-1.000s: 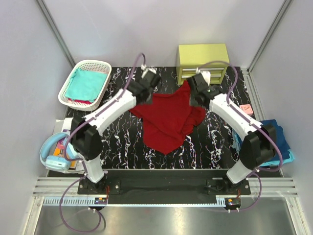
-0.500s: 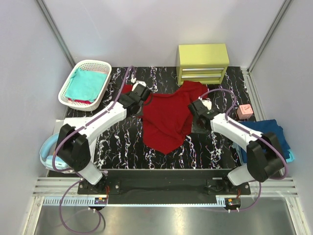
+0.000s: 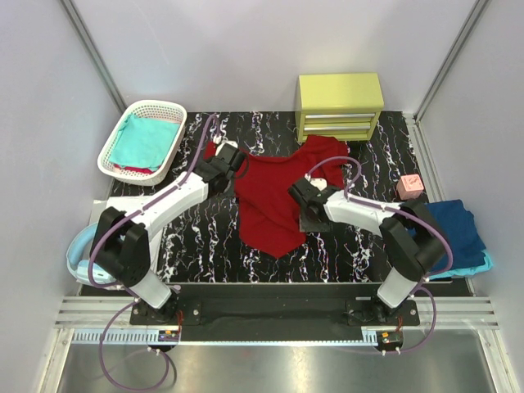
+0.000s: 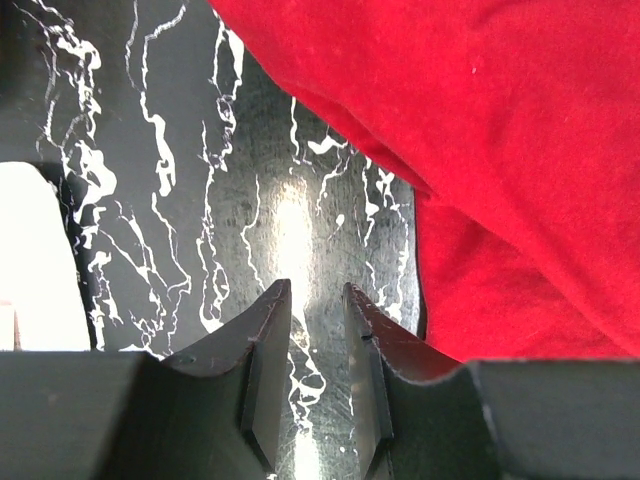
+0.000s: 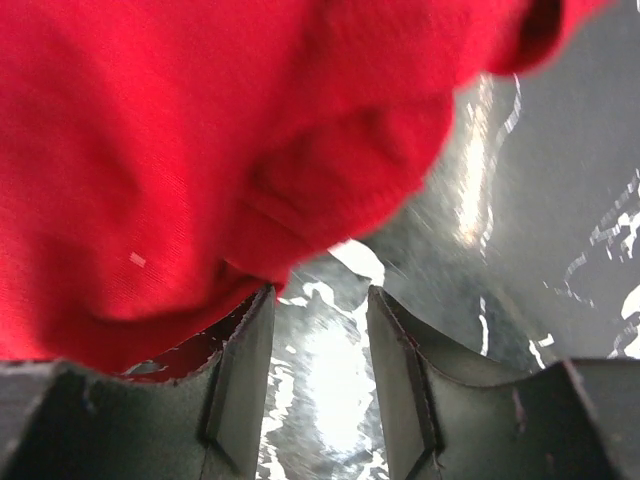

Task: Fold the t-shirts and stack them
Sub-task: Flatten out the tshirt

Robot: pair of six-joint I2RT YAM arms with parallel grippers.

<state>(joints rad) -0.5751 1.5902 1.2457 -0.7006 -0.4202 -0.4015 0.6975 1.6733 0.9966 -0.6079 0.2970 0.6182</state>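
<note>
White lattice basket [image 3: 154, 105] holds teal t-shirt [image 3: 146, 141]; dark red t-shirt [image 3: 274, 196] on table [image 3: 205, 246]; left gripper [image 4: 315, 300], right gripper [image 5: 320, 300] parted, empty.

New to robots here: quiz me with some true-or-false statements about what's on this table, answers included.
1. The dark red t-shirt lies on the table. True.
2. The white basket holds yellow cloth. False: it holds teal cloth.
3. The left tool grips the t-shirt. False: its jaws stand empty over bare table beside it.
4. The yellow drawer chest stands at the table's far edge. True.
5. The pink block sits in the basket. False: it lies on the table.
</note>
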